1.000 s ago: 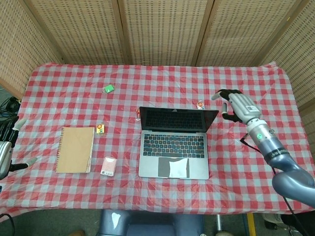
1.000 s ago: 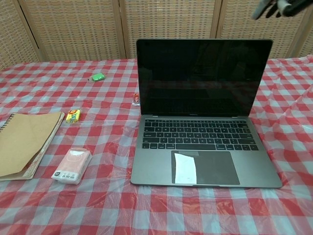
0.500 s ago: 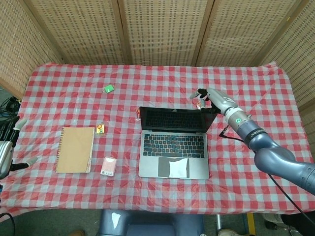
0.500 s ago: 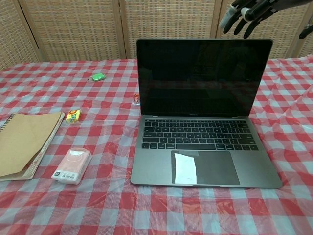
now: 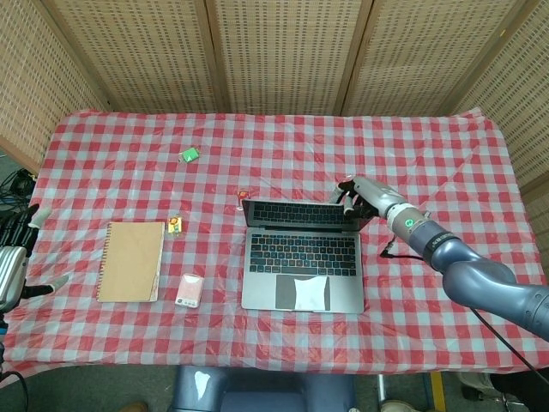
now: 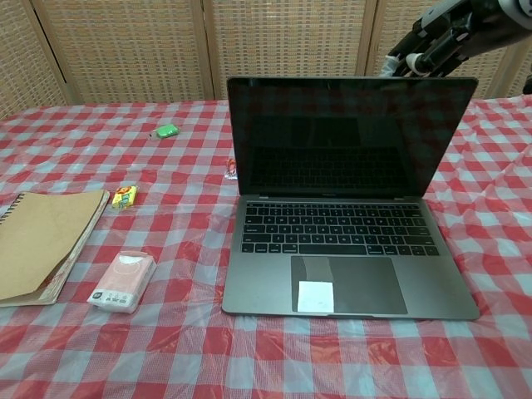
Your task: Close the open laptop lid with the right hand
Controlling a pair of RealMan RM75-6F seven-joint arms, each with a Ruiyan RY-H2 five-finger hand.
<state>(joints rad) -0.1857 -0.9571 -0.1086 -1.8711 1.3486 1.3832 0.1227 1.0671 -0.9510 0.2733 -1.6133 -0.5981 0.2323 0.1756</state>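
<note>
The laptop sits at the centre of the head view on the red-checked tablecloth, its grey base flat with keyboard and trackpad showing and its dark screen lid tipped forward toward the keys. The right hand reaches in from the right of the frame, its arm stretched low over the cloth, fingers lying close together against the back of the lid's top right edge. The left hand hangs at the far left edge, off the table, fingers apart and holding nothing.
</note>
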